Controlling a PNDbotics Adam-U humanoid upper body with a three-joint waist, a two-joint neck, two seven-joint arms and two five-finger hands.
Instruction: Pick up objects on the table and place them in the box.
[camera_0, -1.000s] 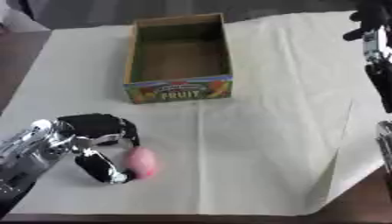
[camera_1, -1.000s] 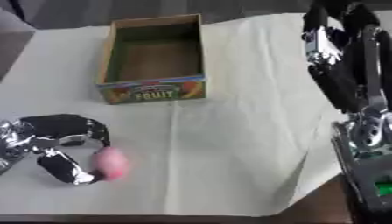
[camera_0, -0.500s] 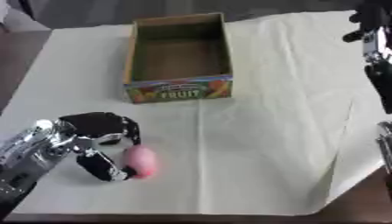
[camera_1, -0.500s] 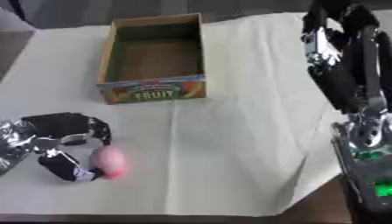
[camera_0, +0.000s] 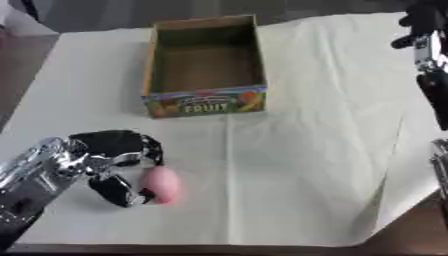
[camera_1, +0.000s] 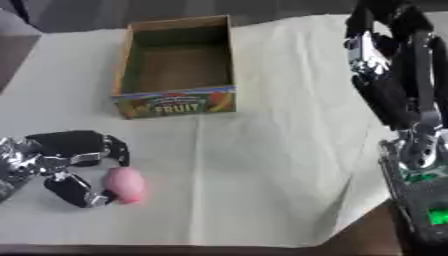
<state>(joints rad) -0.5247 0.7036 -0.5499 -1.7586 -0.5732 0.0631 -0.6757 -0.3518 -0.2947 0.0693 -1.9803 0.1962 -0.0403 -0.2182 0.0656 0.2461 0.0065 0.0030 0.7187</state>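
Observation:
A small pink egg-shaped object (camera_0: 163, 184) lies on the white paper near the front left. My left hand (camera_0: 109, 150) lies on the table beside it with its fingers arched over the top. Its thumb (camera_0: 121, 192) presses against the lower left side of the object, so the hand is curled round it. The cardboard fruit box (camera_0: 206, 101) stands open and empty at the back centre, well beyond the hand. My right hand (camera_1: 381, 37) is raised at the far right edge, fingers relaxed, holding nothing.
White paper (camera_0: 315, 150) covers the table, with a crease down the right side. The right forearm (camera_1: 411, 150) stands upright along the right edge. Brown table edge (camera_0: 420, 220) shows at the front right.

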